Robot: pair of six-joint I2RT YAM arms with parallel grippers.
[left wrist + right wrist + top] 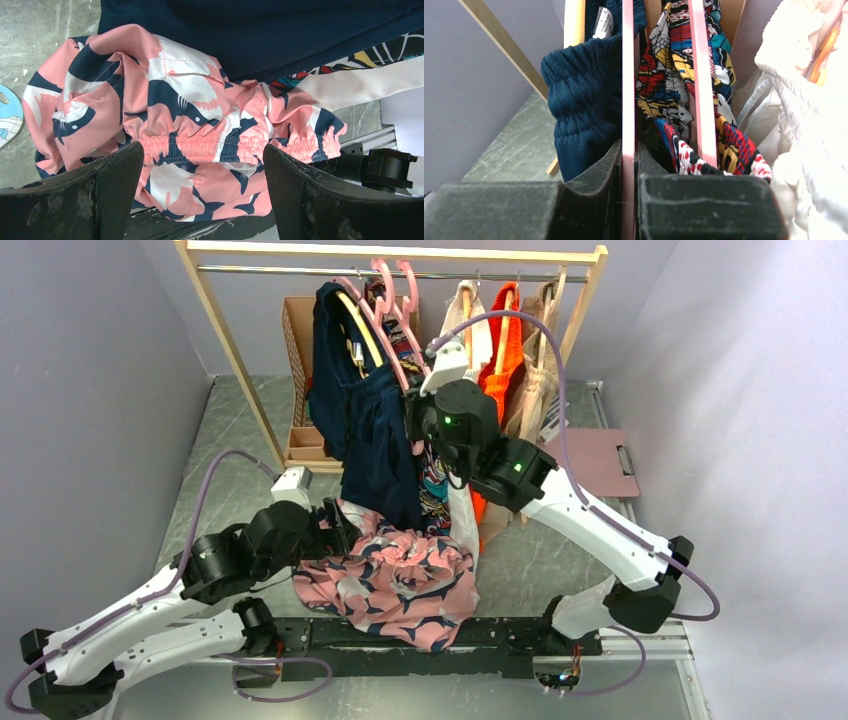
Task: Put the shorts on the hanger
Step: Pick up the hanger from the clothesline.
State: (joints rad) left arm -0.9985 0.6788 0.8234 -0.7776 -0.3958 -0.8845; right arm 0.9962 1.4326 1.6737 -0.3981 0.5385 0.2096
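Overhead view of two white-and-black robot arms working at a grey marbled desk (230, 440), with a wooden clothes rack (400, 252) standing along the top of the frame. The shorts (400, 580), pink with navy and white print, are lying crumpled on the desk in the lower centre of the frame. They are sitting just above the arm bases and below the clothes hanging from the rack.

The left arm is reaching in from the lower left, and the left end effector (202, 165) is sitting at the left edge of the shorts. In the left wrist view its two dark fingers are standing wide apart at the bottom corners of the frame. The gathered elastic waistband is running across the gap between them. Whether either finger is touching the fabric cannot be told.

The right arm is stretching from the lower right up to the centre of the rack. In the right wrist view the right end effector (628, 160) is clamping a thin pale-pink bar of the hanger (628, 75), which is running straight up the middle of the frame. A navy mesh garment (579, 105) is hanging to the left of that bar. To its right are hanging a multicolour garment (669, 70), then a second pink bar (702, 75), and a white garment (809, 100) at the right edge.
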